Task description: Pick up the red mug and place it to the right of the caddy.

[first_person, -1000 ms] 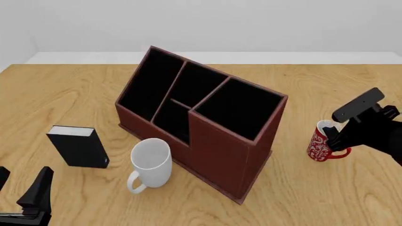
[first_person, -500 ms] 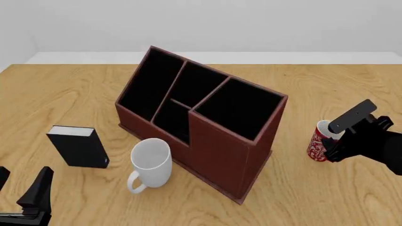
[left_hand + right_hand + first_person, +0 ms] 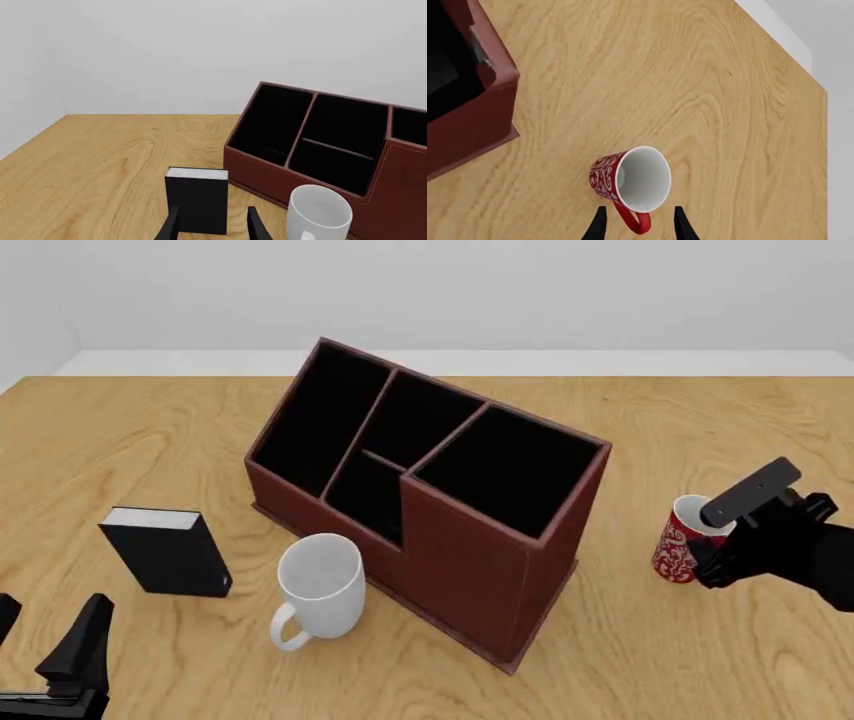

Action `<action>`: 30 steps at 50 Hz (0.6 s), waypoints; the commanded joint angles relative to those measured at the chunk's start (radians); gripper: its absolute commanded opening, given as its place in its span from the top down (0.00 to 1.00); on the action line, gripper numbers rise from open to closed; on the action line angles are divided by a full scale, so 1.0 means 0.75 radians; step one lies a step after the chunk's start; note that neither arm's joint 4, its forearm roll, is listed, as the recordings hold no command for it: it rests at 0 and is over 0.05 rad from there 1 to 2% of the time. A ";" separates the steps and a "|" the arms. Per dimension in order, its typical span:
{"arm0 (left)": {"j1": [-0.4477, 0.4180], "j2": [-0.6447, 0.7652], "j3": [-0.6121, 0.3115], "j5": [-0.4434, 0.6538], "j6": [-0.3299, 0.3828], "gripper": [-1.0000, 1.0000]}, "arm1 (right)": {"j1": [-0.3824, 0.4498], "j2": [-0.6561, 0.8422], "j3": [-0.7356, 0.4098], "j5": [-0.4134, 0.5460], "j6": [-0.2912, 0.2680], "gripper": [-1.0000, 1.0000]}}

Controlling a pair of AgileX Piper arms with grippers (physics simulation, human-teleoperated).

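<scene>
Your left gripper (image 3: 54,660) idles open at the near edge by the black box (image 3: 166,551) and white mug (image 3: 320,587). Past the caddy (image 3: 424,502), on its right, the red mug (image 3: 683,542) stands upright; your right gripper (image 3: 636,225) straddles its handle, jaws parted, lined up to grasp.

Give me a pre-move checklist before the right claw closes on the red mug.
1. Right claw open: ok, fingers apart.
2. Handle of the red mug between the fingers: ok in the right wrist view.
3. Red mug upright on the table: ok.
4. Mug apart from the caddy: ok, wood shows between them.
5. Fingers touching the handle: cannot tell.
6. Left claw out of the way: ok, by the black box.
</scene>
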 commanded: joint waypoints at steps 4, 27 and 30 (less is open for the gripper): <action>0.000 0.000 0.000 0.000 0.000 0.00 | -0.017 0.036 0.001 -0.019 -0.003 0.00; 0.000 0.000 0.000 0.000 0.000 0.00 | -0.036 0.066 -0.003 -0.021 -0.012 0.00; 0.000 0.000 0.000 0.000 0.000 0.00 | -0.033 0.065 -0.001 -0.022 -0.011 0.00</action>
